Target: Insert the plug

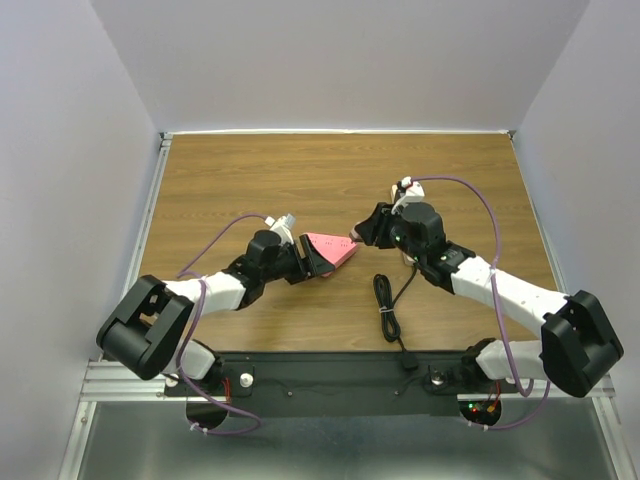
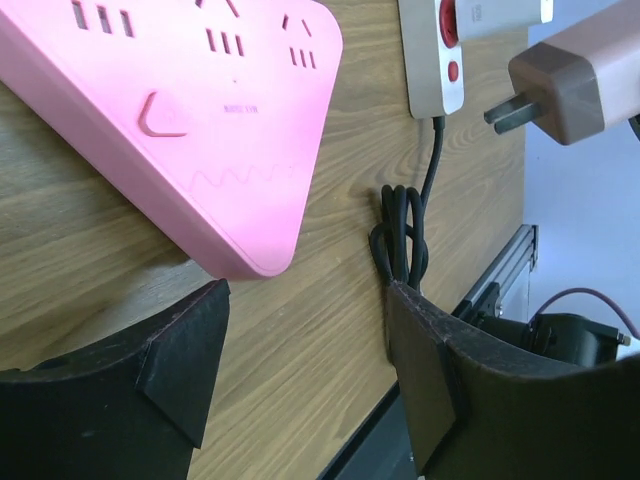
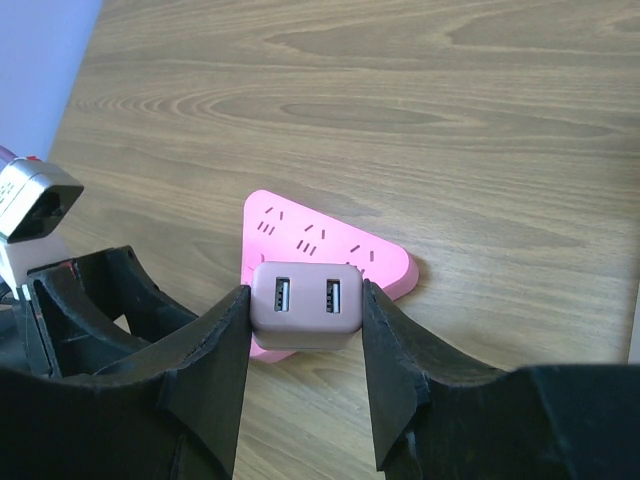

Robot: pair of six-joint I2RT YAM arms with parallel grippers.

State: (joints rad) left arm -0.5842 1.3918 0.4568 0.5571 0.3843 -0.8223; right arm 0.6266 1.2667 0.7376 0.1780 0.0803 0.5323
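Pink power strip lies between our grippers from above, its tip just before the right gripper. At the left wrist, our left gripper stands spread, strip just ahead, unheld. At the right wrist, fingers pinch the plug, strip beyond; we judge alignment underway, next seating prongs in slots.

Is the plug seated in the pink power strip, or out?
Out. The dusty-pink USB charger plug is gripped in the right hand, its metal prongs bare and apart from the pink triangular plastic power strip.
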